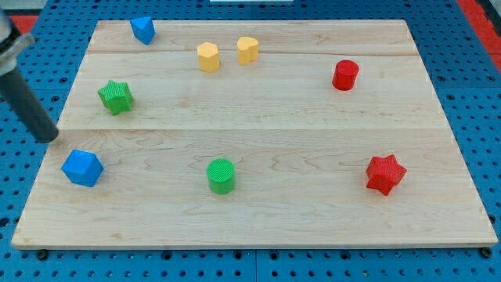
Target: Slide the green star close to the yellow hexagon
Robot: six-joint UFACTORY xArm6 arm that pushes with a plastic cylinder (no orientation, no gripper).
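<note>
My tip (50,136) rests at the tabletop's (313,117) left edge, just above the blue cube (82,168) and left-below the green star (116,96). I have no fingers, only a rod, holding nothing. The yellow hexagon (207,56) sits well apart toward the view's top.

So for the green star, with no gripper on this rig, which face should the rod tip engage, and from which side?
Probably the green star is best contacted on its lower-left side, since the yellow hexagon lies toward the view's upper right. My tip sits at the board's left edge, to the star's lower left and just above the blue cube. Its points may make it twist, so aim through the centre.
</note>
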